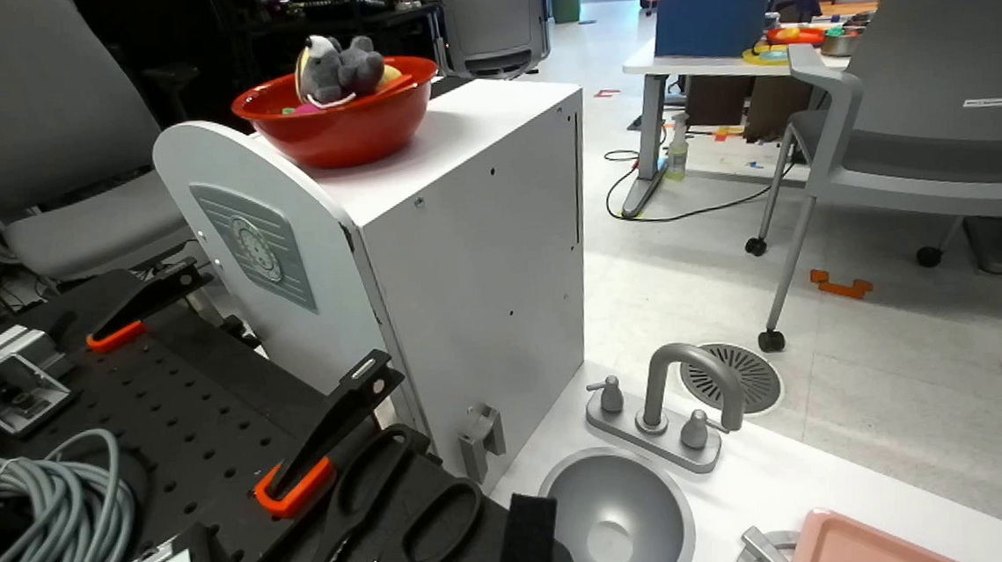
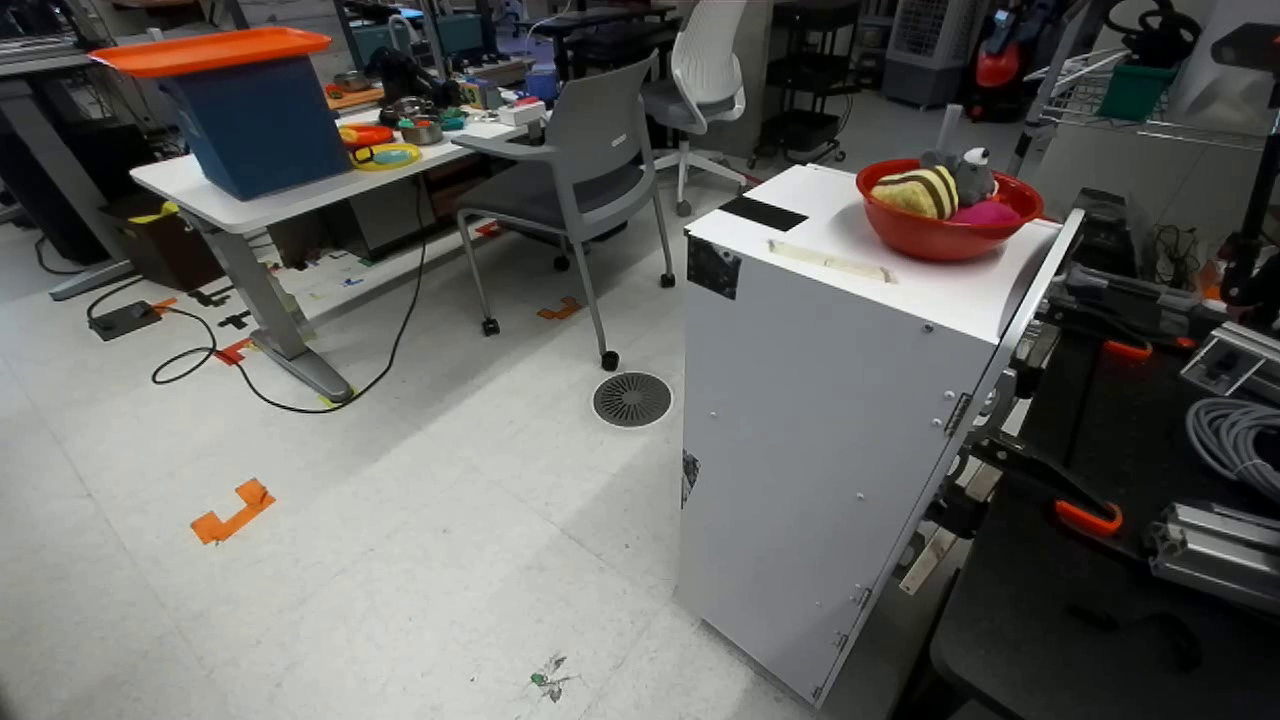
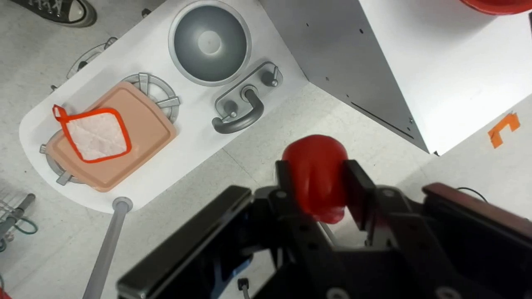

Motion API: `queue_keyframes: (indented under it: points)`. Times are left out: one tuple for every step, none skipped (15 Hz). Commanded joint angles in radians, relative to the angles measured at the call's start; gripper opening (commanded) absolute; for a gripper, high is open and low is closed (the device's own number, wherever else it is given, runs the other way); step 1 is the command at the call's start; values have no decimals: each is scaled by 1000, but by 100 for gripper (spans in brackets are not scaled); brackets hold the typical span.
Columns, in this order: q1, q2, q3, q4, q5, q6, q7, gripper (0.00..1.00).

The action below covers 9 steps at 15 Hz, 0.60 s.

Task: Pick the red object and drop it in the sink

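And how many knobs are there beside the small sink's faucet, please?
2. In the wrist view, the first knob sits on the side of the faucet toward the white cabinet; the second knob sits on the faucet's opposite side. Neither is hidden.

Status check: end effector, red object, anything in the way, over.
End effector closed on red object. Drop not yet made. Faucet appears between object and sink basin in wrist view; possible snag.

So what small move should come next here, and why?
Probably shift the red object over the sink: the gripper holds it, but in the wrist view it shows against the floor, with the faucet between it and the sink.
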Motion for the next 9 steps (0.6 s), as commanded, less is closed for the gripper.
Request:
queue_keyframes:
  points:
    - [-1, 3, 11, 5, 25, 2, -12, 50]
    - [-1, 2, 12, 5, 24, 2, -13, 60]
    - [-1, 1, 13, 5, 23, 2, -12, 66]
    - [-6, 1, 11, -1, 25, 5, -23, 73]
    - [-7, 1, 10, -2, 25, 6, -25, 77]
    - [-7, 1, 10, -3, 24, 7, -23, 82]
    - [-6, -1, 11, -5, 24, 9, -23, 86]
    - [-4, -2, 13, -6, 21, 9, -17, 95]
    - [-3, -4, 13, -9, 21, 9, -16, 97]
